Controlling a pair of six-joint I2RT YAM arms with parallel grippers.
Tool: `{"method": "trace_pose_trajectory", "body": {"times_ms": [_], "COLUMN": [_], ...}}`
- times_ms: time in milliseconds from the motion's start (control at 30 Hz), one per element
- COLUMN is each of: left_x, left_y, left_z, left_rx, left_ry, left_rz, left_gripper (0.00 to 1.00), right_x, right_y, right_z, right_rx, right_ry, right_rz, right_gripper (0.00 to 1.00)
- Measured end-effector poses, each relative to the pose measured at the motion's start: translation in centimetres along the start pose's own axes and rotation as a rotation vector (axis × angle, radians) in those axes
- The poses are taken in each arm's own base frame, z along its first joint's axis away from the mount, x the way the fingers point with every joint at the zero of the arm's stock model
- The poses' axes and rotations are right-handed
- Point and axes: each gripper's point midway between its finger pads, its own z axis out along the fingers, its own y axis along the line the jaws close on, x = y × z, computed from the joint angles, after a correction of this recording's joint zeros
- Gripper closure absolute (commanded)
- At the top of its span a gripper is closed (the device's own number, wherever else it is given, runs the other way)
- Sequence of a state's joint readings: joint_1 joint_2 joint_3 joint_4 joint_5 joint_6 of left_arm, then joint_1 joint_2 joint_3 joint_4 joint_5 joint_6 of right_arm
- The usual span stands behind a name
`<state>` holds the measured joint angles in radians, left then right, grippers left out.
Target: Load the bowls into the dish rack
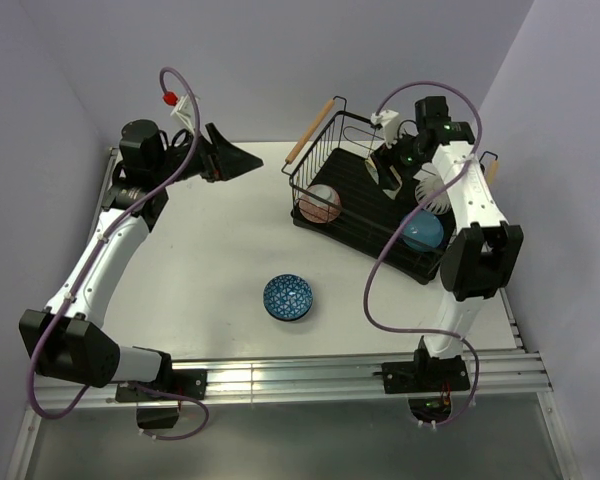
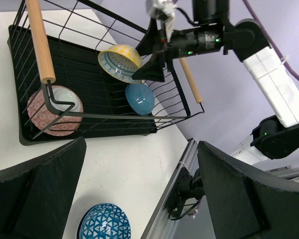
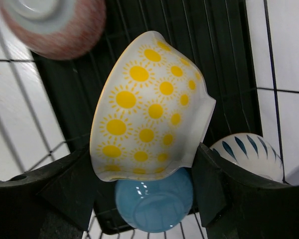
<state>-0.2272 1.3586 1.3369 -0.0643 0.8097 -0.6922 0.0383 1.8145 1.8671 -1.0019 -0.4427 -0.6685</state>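
Lavender walls close in a white table [image 1: 210,250]. At the far left, the left gripper [image 1: 235,160] hangs above the tabletop with its black jaws spread as wide as they go and nothing between them. Toward the middle, near the front edge, a blue patterned bowl [image 1: 288,298] sits on the bare surface, apart from everything else.

On the far right of the table stands the dish rack [image 1: 325,165], a black wire basket with a slatted base and a pale wooden handle [image 1: 310,130] at each end. A pink bowl [image 1: 320,204] leans tilted in its left corner, against the wire wall. The right gripper [image 3: 144,174] is above the rack, its jaws partly apart and clamped on a yellow sun bowl [image 3: 149,109], which it holds tipped on its side above the slats. Just beyond that bowl in the right wrist view lies a plain blue bowl [image 3: 152,204], and beside it a white bowl [image 3: 249,152] with dark blue strokes.
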Motion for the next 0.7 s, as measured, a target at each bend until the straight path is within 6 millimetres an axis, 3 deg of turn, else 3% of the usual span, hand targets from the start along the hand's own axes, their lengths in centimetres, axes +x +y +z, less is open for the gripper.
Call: {"method": "trace_pose_trajectory", "body": {"times_ms": [167, 433, 633, 700], "left_x": [-0.2, -0.3, -0.3, -0.4], "left_y": [1.1, 2.5, 2.5, 2.6], "left_z": [-0.2, -0.1, -0.1, -0.1], "left_rx": [-0.021, -0.043, -0.043, -0.044], "left_ry": [-0.006, -0.007, -0.007, -0.008], "left_rz": [-0.023, -0.061, -0.064, -0.064], "left_gripper": [0.01, 0.01, 0.01, 0.01], "right_x": [2.7, 3.7, 4.3, 4.4], "right_y": [-1.0, 1.6, 2.1, 2.1], "right_z": [2.3, 5.0, 6.4, 6.6], "right_rx": [0.047, 0.048, 0.057, 0.064], "right_ry": [0.142, 0.26, 0.316, 0.33], "right_rz": [-0.062, -0.19, -0.234, -0.247], "right_gripper": [1.0, 1.0, 1.0, 0.92]}}
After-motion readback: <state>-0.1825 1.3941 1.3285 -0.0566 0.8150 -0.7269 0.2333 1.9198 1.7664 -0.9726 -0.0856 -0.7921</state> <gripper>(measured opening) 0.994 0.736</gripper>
